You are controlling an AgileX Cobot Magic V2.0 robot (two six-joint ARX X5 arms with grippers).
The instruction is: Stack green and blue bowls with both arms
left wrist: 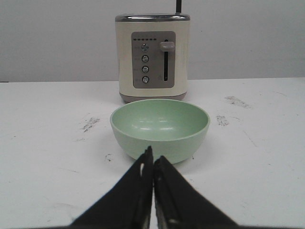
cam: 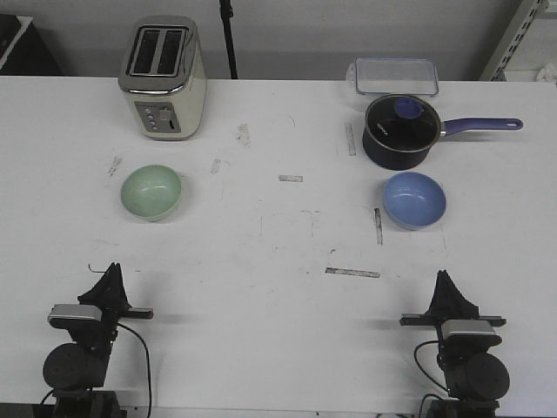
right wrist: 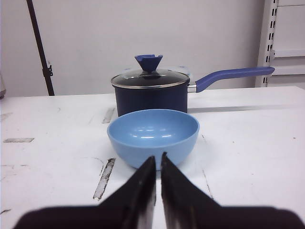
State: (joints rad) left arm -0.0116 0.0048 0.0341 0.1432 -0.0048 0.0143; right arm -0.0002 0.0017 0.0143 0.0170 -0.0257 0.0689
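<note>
The white desk [cam: 278, 252] has marks and scuffs on it. The green bowl [cam: 151, 192] sits on the left half of the desk, right side up and with nothing in it. Just behind it, toward the far edge, stands a cream toaster [cam: 163, 78]. In the left wrist view the green bowl [left wrist: 160, 128] is straight ahead of the left pincer [left wrist: 153, 164], with the toaster [left wrist: 152, 57] close behind the bowl but not touching it.

The blue bowl [cam: 414, 199] sits on the right half of the desk, also right side up and holding nothing. Right behind it is a dark blue pot [cam: 399, 131] with a glass lid and a long blue handle that points to the right edge. A clear plastic box [cam: 396, 76] lies behind the pot, near the far edge. The two bowls are well apart, each on its own side.

The left pincer [cam: 111, 280] is near the front edge at the left corner. Its two fingers are pressed together and hold nothing. The right pincer [cam: 446, 286] is near the front edge at the right corner. In the right wrist view the right pincer [right wrist: 157, 167] has only a thin gap between its fingers, and it holds nothing. The blue bowl [right wrist: 153, 135] is straight ahead of it, with the pot [right wrist: 151, 90] behind
</note>
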